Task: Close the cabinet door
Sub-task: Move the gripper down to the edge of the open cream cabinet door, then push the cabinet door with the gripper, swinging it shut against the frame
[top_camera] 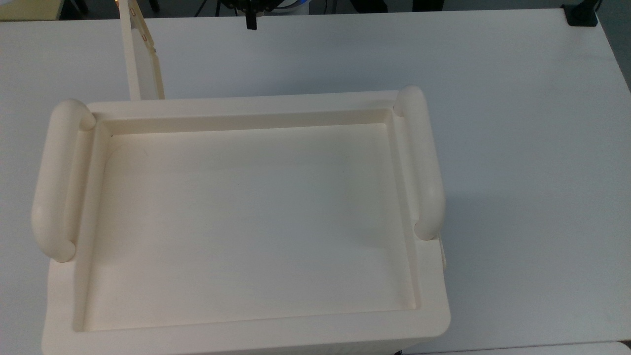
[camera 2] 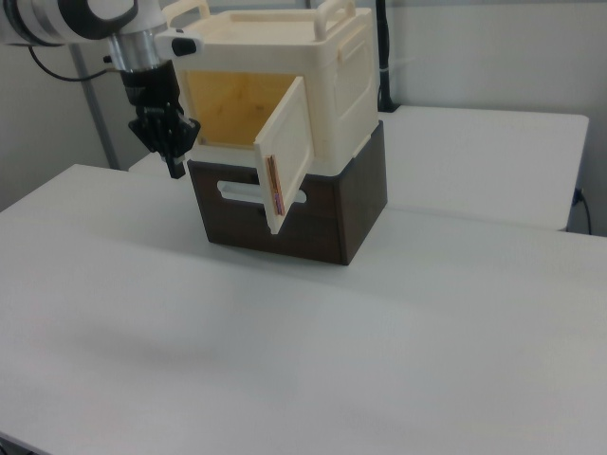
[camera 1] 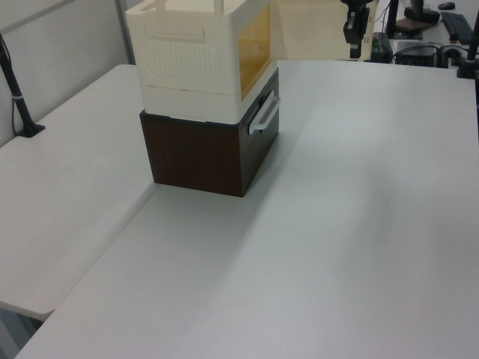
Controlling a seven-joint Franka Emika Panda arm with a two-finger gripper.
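Cabinet door (camera 2: 287, 152): stood open, centre-left of right view.
Claw (camera 2: 176, 166): fingers closed, empty, left of door.

Just a big white desk (camera 1: 359, 224) with a second white table (camera 2: 493, 161) butted against its edge, plain pale wall (camera 2: 493, 47) behind.

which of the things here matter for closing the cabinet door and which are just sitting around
For the job:
- door, swung open
- cabinet
- gripper, jaws shut, off the door

Just sitting around:
- dark brown drawer box under the cabinet
- white table
- black clamp at the table corner
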